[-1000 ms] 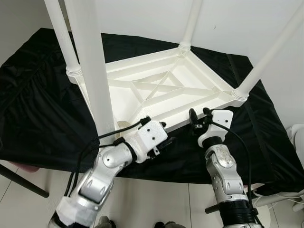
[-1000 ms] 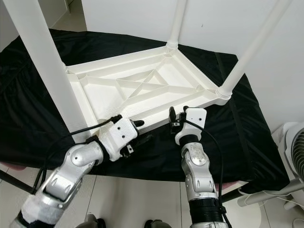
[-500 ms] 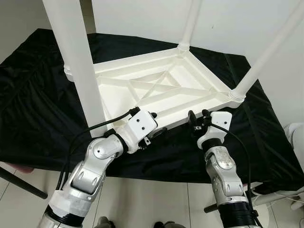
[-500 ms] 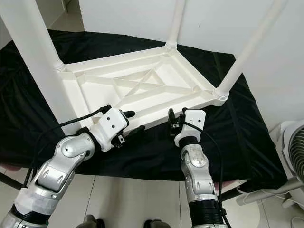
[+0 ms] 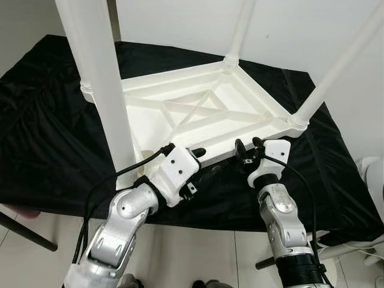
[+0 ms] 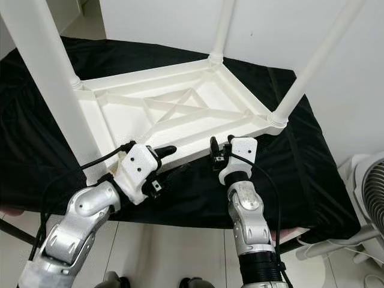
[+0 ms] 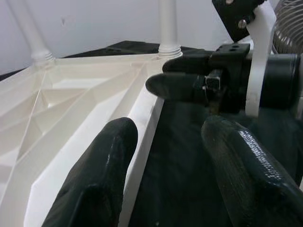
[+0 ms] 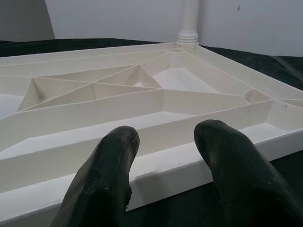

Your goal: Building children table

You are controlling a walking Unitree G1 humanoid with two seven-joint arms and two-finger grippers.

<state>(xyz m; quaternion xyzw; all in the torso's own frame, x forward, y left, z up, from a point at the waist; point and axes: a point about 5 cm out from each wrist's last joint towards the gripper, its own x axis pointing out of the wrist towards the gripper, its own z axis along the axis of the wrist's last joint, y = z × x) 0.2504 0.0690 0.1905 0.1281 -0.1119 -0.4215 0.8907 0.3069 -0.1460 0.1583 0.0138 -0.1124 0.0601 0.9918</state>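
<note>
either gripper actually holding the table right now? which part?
Nothing is clamped. The left gripper is open, straddling the near rim of the upside-down white table, one finger over it and one outside. The right gripper is open at the same rim.

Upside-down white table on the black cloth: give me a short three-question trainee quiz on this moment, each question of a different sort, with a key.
1. True or false: the white table lies top down on the black cloth with its legs pointing up.
2. Multiple choice: where is the left gripper? A) around a leg, B) at the table's near rim, one finger over the rim and one outside it, C) hanging idle beside the cloth.
3. Fill in: the right gripper is at the same near rim, fingers ____.

Key: 1 true. 2 B. 3 open.
</note>
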